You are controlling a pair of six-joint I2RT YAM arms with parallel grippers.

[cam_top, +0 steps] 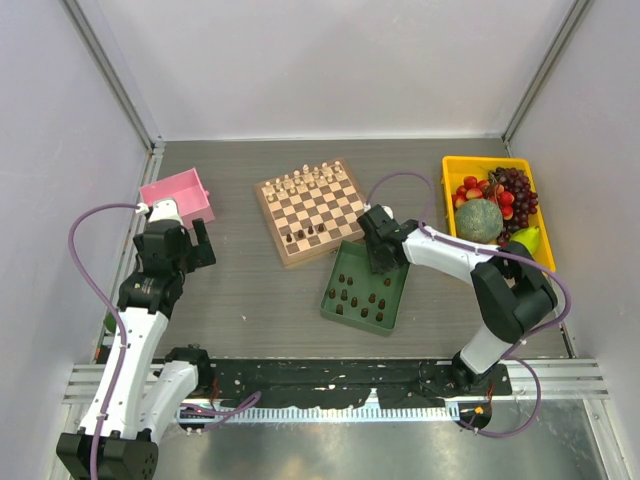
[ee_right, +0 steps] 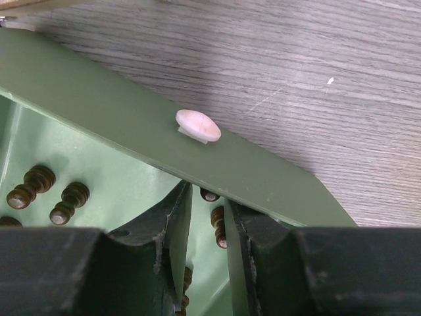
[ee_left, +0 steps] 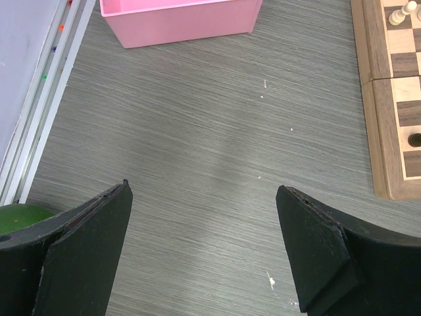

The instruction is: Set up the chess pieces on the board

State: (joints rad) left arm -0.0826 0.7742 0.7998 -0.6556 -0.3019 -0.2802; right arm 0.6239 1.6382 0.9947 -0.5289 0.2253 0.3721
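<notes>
Your right gripper (ee_right: 207, 197) is down inside the tray (ee_right: 131, 112), tucked just under its far rim, so that side is tight. The jaws stand nearly together with one dark piece (ee_right: 218, 227) in the slit between them. Whether the pads pinch it you cannot tell from here. More dark pieces (ee_right: 29, 187) stand to its left on the smooth green floor, small turned wood with ringed stems and round heads. A pale domed knob (ee_right: 197, 125) sits on the flat, matte rim right ahead of your fingers.

From above, the tray (cam_top: 360, 318) lies skewed, its far corner just beside the board's near right corner. The board (cam_top: 315, 210) is checked wood with a tan border. The cream pieces (cam_top: 305, 180) fill its far rows, and a few dark pieces (cam_top: 300, 237) stand near the close edge. Its middle squares are bare.

Your left gripper (ee_left: 204, 191) hangs with the jaws spread wide, nothing between the black wedge fingers (ee_left: 92, 243) but grey wood-grain table (ee_left: 210, 131). The pink box (ee_left: 177, 20) sits ahead and the board's left edge (ee_left: 395, 99) is off to the right. There is a broad bare strip of table between them.

The yellow bin (cam_top: 450, 170) of fruit sits beyond your right arm, by the side wall.
</notes>
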